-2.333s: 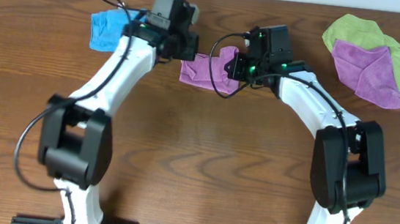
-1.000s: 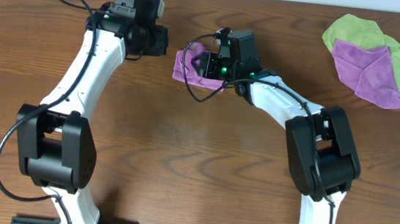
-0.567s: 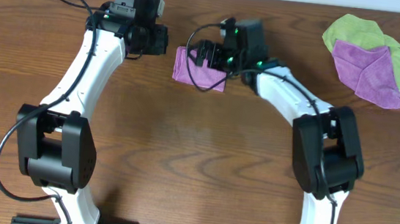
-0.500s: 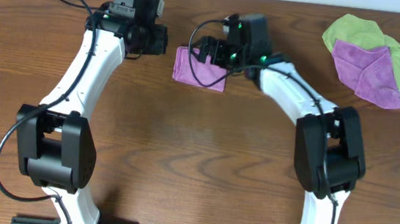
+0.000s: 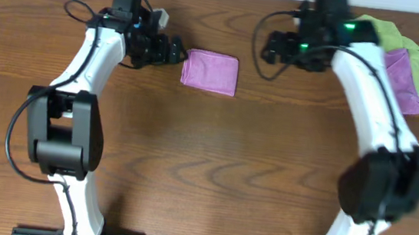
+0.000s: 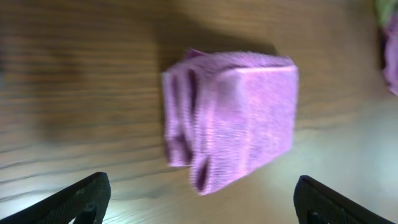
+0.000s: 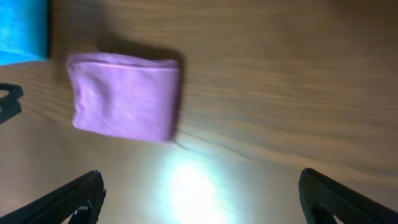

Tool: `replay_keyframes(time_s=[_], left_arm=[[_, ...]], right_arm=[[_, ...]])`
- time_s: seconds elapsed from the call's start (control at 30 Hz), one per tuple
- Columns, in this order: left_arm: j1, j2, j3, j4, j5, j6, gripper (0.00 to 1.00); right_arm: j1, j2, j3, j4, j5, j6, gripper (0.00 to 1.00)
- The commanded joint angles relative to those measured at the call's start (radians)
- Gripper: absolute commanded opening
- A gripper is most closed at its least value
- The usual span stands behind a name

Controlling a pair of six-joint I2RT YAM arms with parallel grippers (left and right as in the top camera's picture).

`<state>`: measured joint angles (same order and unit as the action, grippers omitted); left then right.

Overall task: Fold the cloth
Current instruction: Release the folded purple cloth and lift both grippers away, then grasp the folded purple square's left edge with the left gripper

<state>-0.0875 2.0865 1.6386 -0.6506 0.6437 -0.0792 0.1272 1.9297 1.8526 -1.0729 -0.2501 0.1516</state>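
Overhead: we find the cloth (image 5: 209, 72) folded into a compact rectangle, lying flat on the table (image 5: 213, 164) in the far half, a little left of centre. The left gripper (image 5: 177, 51) sits just beside the cloth's left edge, and we cannot tell from here whether it touches. The right gripper (image 5: 268, 48) stands apart from the cloth, to its right and slightly farther back. At the far right a green cloth (image 5: 368, 29) lies with a second purple cloth (image 5: 405, 75) on top of it, both partly covered by the right arm. Left wrist: the two fingers (image 6: 87, 194) show only at the lower corners, spread wide with nothing pinched between them. The cloth fills the middle of the view, its layered folds facing left and its lower edge reaching about level with the fingertips. The picture is blurred. Right wrist: the fingers (image 7: 78, 198) are likewise spread wide at the lower corners and hold nothing. The cloth lies ahead at the upper left, well clear of them. A blue cloth (image 7: 22, 31) shows at the top left corner, near the cloth.
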Motion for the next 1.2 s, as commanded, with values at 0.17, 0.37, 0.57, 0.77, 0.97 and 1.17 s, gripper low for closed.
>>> replay_keyframes(time_s=[0.17,0.37,0.57,0.77,0.97,1.17], left_arm=[[-0.016,0.055,-0.002,0.066,0.189,0.019,0.95],[0.012,0.063,-0.047,0.138,0.239,0.023,0.95],[0.056,0.063,-0.131,0.209,0.322,0.013,0.95],[0.045,0.063,-0.191,0.262,0.314,0.025,0.96],[0.045,0.063,-0.253,0.354,0.302,-0.020,0.95],[0.045,0.063,-0.264,0.376,0.243,-0.033,0.96]], right_arm=[[-0.232,-0.234,0.029,-0.162,0.058,-0.236,0.99],[-0.332,-0.286,0.005,-0.185,-0.028,-0.273,0.99],[-0.349,-0.301,-0.019,-0.195,-0.027,-0.285,0.99],[-0.349,-0.301,-0.019,-0.204,-0.027,-0.289,0.99],[-0.349,-0.301,-0.019,-0.209,-0.027,-0.291,0.99],[-0.349,-0.301,-0.019,-0.208,-0.028,-0.291,0.99]])
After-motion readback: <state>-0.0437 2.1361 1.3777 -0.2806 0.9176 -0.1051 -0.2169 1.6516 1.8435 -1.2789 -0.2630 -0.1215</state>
